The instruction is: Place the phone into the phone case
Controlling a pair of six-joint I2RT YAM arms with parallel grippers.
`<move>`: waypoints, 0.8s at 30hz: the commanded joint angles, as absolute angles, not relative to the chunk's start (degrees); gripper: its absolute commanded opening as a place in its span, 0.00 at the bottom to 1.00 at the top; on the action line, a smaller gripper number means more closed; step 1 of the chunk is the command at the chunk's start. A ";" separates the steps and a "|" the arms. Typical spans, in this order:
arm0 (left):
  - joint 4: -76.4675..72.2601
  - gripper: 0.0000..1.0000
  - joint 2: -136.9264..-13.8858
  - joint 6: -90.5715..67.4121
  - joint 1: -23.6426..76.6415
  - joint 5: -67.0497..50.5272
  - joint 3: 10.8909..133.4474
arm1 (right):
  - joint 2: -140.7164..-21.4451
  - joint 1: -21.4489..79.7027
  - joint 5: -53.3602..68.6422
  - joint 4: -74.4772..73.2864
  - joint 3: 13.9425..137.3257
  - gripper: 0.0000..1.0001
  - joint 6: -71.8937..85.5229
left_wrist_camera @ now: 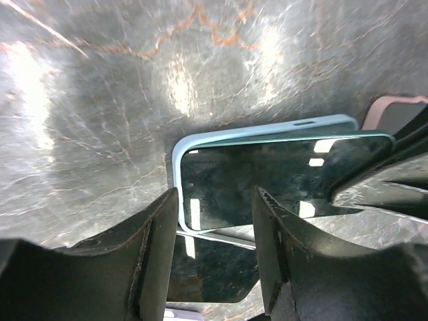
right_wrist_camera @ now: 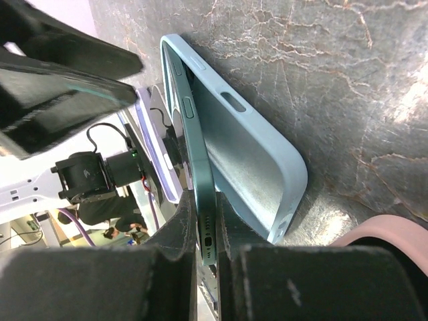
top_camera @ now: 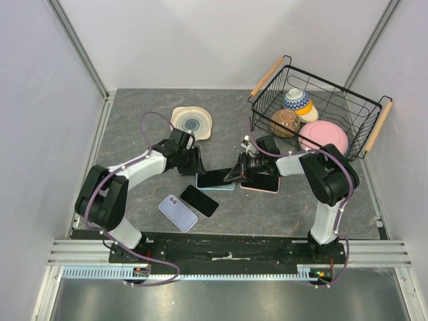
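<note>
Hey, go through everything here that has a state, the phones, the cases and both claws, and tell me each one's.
right claw: shut on phone
left claw: open, above blue case
phone: tilted, one long edge in blue case, not seated
blue case: open side up, partly filled
black phone: flat, screen up, uncased
lavender phone: flat, camera side up
pink case: flat, phone inside

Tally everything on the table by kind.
Phones: 4 - held phone, black phone, lavender phone, phone in pink case
Cases: 2 - light blue case, pink case
Plate: 1
Wire basket: 1
Bowls: 3 - patterned bowl, brown bowl, pink bowl
Total: 11
Cream shape under the patterned bowl unclear, not counted.
</note>
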State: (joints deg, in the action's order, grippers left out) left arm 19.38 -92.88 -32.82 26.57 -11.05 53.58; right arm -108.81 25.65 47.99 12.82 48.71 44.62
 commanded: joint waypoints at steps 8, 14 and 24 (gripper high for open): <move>20.40 0.56 -77.79 -27.51 27.42 -3.24 56.51 | -112.94 29.27 38.59 1.94 47.64 0.00 37.71; 18.55 0.55 -79.80 -28.83 29.61 -6.15 56.86 | -113.03 29.27 38.15 0.62 47.81 0.00 36.65; 15.38 0.43 -89.73 -31.46 34.71 -10.10 59.32 | -113.20 29.53 36.04 -4.21 48.87 0.00 34.10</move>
State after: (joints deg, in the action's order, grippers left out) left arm 19.03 -87.64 -30.13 33.47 -7.42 56.95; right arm -109.32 25.67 47.57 8.71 50.59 41.21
